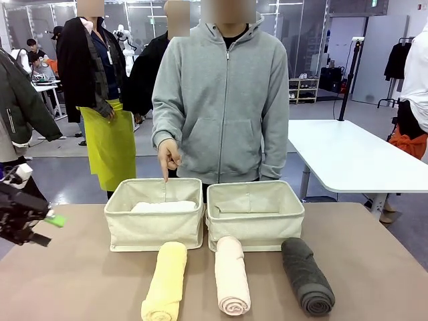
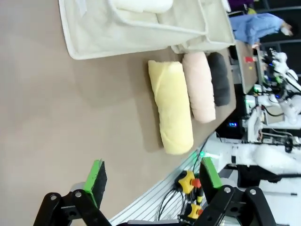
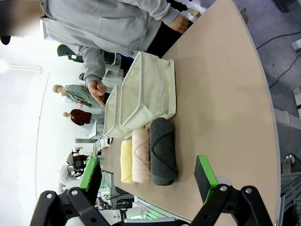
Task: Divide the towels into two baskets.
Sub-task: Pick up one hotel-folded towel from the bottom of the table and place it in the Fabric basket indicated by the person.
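Note:
Two cream baskets stand side by side mid-table: the left basket (image 1: 154, 224) holds a white towel (image 1: 164, 206), the right basket (image 1: 255, 216) shows no towel inside. In front of them lie a pale yellow towel (image 1: 166, 281), a peach-pink towel (image 1: 231, 275) and a dark grey towel (image 1: 306, 275). A person's hand (image 1: 168, 156) points a finger down at the left basket. My left gripper (image 1: 40, 221) hovers open at the table's left edge, its green pads apart (image 2: 150, 176). My right gripper (image 3: 148, 174) is open above the table, facing the grey towel (image 3: 163, 150).
The person in a grey hoodie (image 1: 224, 100) stands at the far side behind the baskets. Other people stand further back on the left, and a white table (image 1: 348, 157) is at the right. Bare tabletop (image 1: 60, 274) lies left and right of the towels.

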`<move>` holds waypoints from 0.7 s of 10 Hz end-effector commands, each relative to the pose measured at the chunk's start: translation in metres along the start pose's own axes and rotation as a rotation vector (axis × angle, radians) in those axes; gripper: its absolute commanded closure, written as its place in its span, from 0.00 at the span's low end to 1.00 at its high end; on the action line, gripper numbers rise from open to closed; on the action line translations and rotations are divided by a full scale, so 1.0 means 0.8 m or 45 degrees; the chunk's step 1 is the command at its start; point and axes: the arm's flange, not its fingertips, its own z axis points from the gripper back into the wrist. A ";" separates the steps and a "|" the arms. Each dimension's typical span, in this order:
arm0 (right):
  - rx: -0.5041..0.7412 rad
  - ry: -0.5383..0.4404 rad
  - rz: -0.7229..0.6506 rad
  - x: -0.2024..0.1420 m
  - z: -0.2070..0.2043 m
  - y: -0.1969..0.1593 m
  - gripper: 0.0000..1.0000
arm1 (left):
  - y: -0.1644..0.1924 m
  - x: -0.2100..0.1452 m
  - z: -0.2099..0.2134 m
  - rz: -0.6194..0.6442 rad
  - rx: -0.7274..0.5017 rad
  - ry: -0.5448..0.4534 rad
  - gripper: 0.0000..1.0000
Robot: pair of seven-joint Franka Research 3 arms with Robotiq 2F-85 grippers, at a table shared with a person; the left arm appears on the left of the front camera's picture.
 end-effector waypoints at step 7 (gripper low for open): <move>0.018 -0.007 0.004 0.000 0.002 0.003 0.00 | -0.093 -0.018 -0.205 0.053 0.138 0.062 0.00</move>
